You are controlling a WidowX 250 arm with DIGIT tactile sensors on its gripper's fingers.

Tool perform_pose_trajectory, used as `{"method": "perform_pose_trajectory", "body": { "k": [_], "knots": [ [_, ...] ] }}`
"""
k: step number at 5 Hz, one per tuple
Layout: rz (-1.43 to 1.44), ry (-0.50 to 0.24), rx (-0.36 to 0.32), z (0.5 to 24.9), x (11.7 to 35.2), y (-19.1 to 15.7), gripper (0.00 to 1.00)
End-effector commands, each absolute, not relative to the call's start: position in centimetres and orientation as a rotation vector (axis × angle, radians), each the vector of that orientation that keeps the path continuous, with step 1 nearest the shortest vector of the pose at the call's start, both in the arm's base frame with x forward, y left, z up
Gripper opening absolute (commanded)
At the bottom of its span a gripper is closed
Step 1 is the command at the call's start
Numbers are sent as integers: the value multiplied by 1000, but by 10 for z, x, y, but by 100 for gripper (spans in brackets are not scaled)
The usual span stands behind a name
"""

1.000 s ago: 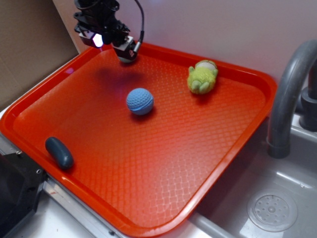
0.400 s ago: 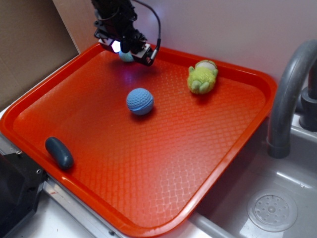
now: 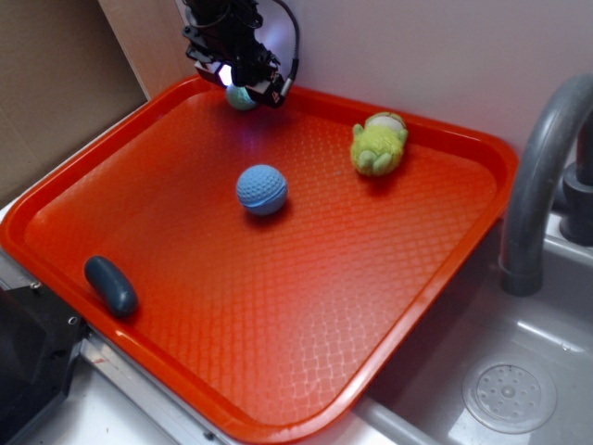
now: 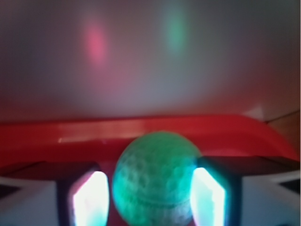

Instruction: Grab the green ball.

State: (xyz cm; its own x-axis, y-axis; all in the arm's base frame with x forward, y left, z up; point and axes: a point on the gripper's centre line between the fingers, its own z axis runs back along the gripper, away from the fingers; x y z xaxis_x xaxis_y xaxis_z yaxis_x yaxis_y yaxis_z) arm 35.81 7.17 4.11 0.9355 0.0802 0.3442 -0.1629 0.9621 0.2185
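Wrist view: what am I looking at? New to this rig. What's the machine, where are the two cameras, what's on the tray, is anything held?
The machine is a small robot arm with a two-fingered gripper. The exterior view looks down on an orange tray beside a sink; the arm is at the tray's far rim. The wrist view comes from a camera on the arm, looking out between the fingers, the two bright shapes at the bottom.

On the tray: a blue ball near the middle, a yellow-green plush toy at the back, a dark oval object at the near left edge, and the green ball.

The green ball sits between the fingers, by the rim. Whether they are already squeezing it, the pictures don't settle.
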Motion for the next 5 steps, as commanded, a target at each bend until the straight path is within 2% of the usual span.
{"method": "perform_pose_trajectory", "body": {
  "k": [1,2,3,4,5],
  "knots": [
    [157,-390,283,50,375,83,0],
    [157,-395,286,55,367,78,0],
    [188,-329,306,68,349,75,0],
    [190,-178,172,118,304,63,0],
    [240,-207,-8,167,251,54,0]
  ]
}}
